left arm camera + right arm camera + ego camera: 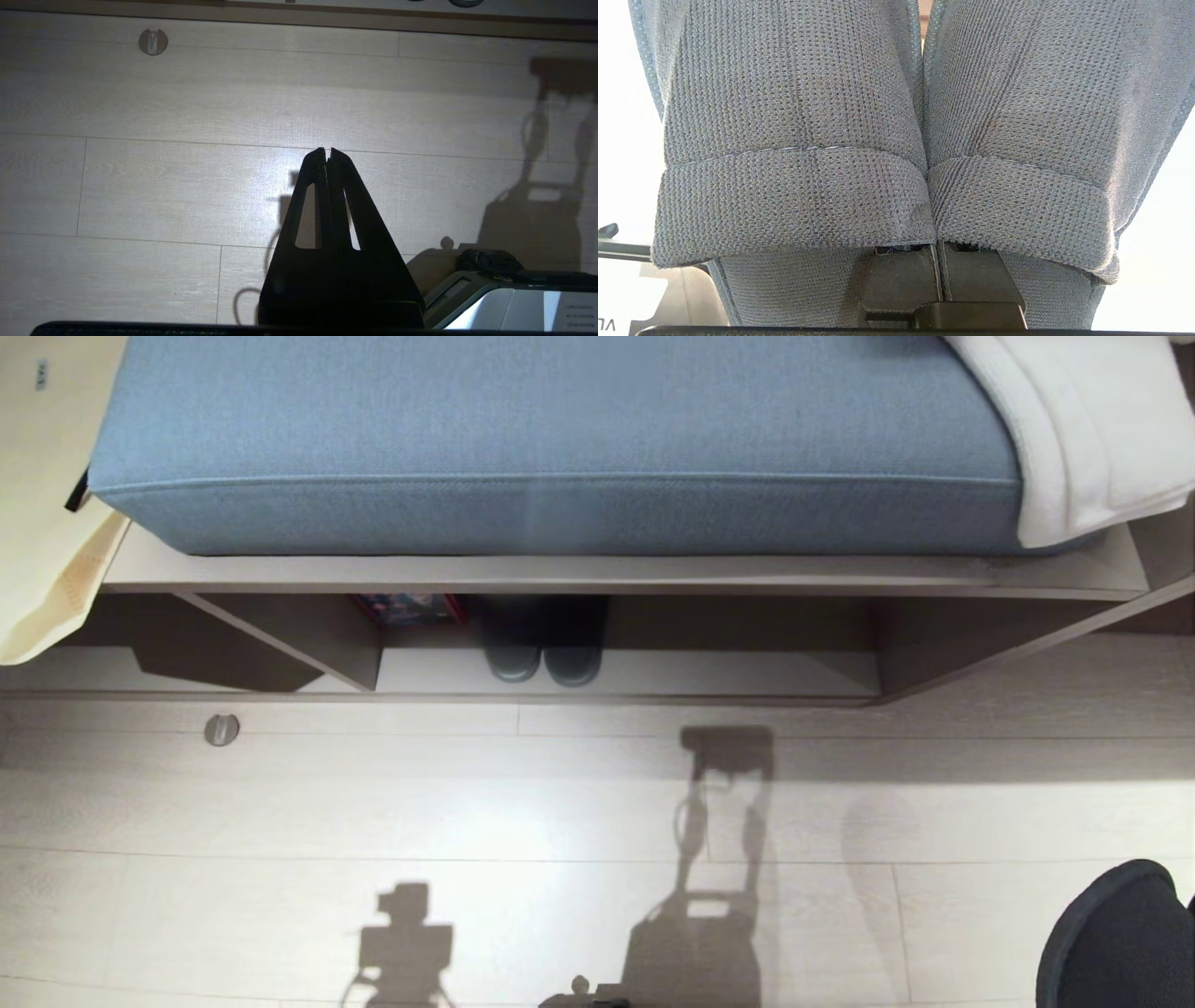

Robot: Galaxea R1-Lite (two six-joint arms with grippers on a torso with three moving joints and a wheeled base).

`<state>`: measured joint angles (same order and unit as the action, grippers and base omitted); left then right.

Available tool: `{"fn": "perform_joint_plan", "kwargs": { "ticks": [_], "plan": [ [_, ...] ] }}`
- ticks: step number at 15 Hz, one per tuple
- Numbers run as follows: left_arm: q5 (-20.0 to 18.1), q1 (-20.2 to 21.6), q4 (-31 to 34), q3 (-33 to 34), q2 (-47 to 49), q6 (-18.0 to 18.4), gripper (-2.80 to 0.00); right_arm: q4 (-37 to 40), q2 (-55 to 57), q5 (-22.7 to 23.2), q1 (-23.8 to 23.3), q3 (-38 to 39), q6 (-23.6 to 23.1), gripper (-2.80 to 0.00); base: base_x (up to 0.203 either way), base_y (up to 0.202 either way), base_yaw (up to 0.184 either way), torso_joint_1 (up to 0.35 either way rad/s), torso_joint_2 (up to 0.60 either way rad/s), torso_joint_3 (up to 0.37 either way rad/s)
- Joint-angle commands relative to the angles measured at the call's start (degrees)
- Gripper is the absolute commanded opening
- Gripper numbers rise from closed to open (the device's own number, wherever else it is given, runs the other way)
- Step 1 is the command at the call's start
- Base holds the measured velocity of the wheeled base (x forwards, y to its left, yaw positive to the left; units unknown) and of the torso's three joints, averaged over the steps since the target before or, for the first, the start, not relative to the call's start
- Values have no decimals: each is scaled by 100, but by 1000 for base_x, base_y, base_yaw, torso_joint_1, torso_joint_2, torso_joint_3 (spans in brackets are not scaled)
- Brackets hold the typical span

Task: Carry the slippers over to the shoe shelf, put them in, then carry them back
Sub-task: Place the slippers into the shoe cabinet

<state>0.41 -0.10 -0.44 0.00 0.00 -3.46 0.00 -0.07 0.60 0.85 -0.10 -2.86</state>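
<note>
Pale wood floor (280,803) runs up to the shoe shelf (653,674), whose low compartment sits under a bench board with a blue cushion (560,439) and a white blanket (1092,439) at its right end; a dark pair with paler grey tips (543,658) stands inside, right of the divider (308,635). My right gripper (941,275) has its jaws clamped together on the slippers (896,154), held side by side, edge showing well out over the floor in front of the shelf. Left gripper (328,151) hangs over bare floor, jaws together, empty.
</note>
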Motion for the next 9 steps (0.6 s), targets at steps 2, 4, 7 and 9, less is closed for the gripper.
{"fn": "perform_joint_plan", "kwargs": {
  "ticks": [2, 4, 7, 9],
  "plan": [
    [2, 1, 0, 2, 0, -5, -280, 0, -1, 2, 3, 1, -4, -280, 0, 0, 0, 7, 1, -197],
    [2, 1, 0, 9, 0, -5, -280, 0, 3, 2, 3, 1, -4, -280, 0, 0, 0, 5, 5, -194],
    [2, 1, 0, 0, 0, -5, -280, 0, -1, 11, 3, 1, 5, -280, 0, 0, 0, 4, 4, -200],
    [2, 1, 0, 0, 0, -5, -280, 0, -1, 2, 3, 1, 5, -280, 0, 0, 0, 3, 2, -200]
  ]
}}
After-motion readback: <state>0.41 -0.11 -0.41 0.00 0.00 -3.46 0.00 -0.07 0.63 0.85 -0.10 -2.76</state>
